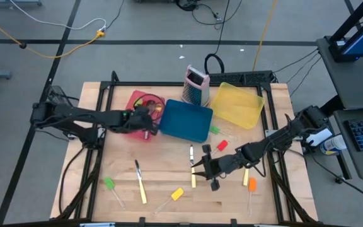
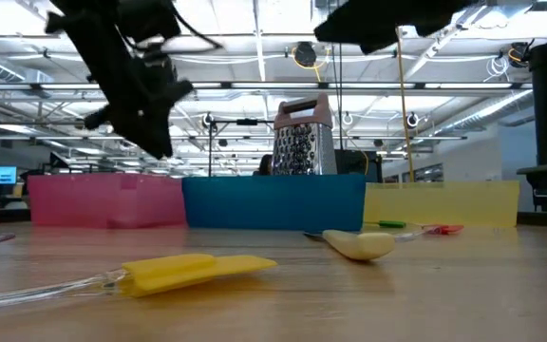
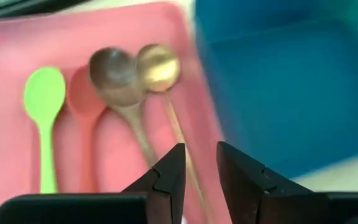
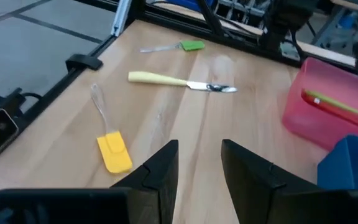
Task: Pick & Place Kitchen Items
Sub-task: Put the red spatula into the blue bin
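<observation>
Overhead, wooden table (image 1: 169, 183) on grey floor (image 1: 43, 63); both grippers narrowly parted, empty.

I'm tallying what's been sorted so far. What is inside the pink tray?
The pink tray holds four spoons side by side: a green spoon, a red spoon, a dark bronze-coloured spoon and a gold-coloured spoon. The left pincer covers their handle ends.

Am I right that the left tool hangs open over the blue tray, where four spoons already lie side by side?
Not quite. The four spoons lie in the red tray, not the blue tray, and the left tool hangs open over that red tray. The left wrist view shows it: a green, a red and two metallic-looking spoons side by side on the pink-red floor.
</observation>
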Robot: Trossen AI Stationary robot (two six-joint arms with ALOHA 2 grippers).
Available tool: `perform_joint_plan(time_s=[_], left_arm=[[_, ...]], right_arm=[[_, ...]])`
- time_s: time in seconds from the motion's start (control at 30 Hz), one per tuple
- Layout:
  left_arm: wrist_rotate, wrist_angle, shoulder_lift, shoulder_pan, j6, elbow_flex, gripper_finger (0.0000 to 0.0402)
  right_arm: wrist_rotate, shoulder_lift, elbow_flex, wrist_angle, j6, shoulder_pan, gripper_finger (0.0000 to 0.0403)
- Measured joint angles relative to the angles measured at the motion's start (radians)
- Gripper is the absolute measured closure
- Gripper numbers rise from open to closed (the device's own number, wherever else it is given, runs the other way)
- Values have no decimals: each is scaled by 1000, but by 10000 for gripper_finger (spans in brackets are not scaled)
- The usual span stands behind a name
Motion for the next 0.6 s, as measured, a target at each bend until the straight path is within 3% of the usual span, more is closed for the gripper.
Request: perform_joint_plan(time_s=[0.23, 0.47, 0.6], left_arm=[[2, 28, -26, -139, 9, 1, 309], [-5, 61, -18, -254, -24, 1, 309], [-52, 57, -17, -307, -29, 2, 309]], right_arm=[[11, 0, -66, 13, 42, -24, 265], [257, 0, -107, -57, 73, -46, 211], [264, 0, -107, -199, 176, -74, 198]])
